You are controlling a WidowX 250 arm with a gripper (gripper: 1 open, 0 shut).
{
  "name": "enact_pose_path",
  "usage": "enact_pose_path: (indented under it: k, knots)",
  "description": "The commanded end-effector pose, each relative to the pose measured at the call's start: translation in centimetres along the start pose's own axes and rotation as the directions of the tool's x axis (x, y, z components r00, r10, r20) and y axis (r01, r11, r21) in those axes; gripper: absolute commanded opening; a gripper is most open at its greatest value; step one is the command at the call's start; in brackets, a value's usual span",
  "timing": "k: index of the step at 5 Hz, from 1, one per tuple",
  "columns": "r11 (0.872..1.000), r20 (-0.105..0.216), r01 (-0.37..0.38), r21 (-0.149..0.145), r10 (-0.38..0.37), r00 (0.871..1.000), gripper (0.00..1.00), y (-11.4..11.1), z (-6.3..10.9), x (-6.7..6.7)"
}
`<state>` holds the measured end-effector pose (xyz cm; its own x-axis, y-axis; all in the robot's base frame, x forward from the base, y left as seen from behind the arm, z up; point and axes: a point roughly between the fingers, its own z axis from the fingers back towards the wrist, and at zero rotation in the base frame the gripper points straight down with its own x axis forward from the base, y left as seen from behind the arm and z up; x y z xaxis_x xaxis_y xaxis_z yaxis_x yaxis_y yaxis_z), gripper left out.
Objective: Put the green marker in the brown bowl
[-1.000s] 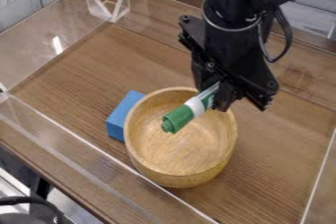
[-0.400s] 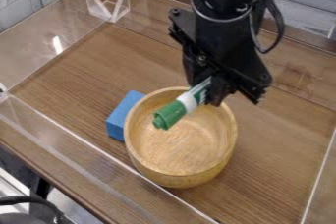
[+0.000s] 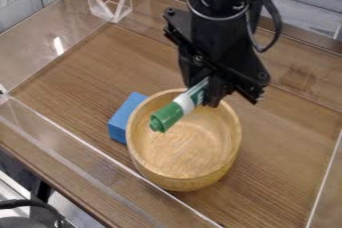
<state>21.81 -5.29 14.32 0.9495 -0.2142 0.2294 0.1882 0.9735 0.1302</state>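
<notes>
Camera view: our hand (image 3: 214, 90) is clamped on the marker (image 3: 175, 110), which slants down to the left, green cap lowest, held in the air over the left part of the bowl (image 3: 201, 171). We see a blue block (image 3: 126, 116) just beside the bowl's left rim on the wooden bench (image 3: 80, 72).

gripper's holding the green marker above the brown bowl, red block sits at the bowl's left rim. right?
Not quite: the block is blue, not red, as the camera view shows. The rest holds: the gripper holds the green marker above the brown bowl.
</notes>
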Motion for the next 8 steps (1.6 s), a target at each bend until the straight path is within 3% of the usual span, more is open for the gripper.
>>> enact_pose_path:
  k: [1,8]
  knots:
    - [1.000,0.037,-0.022,0.004,0.022,0.999,0.00,0.6,1.1,0.4]
    - [0.992,0.036,-0.117,0.038,0.116,0.993,0.00,2.5,1.4,-1.0]
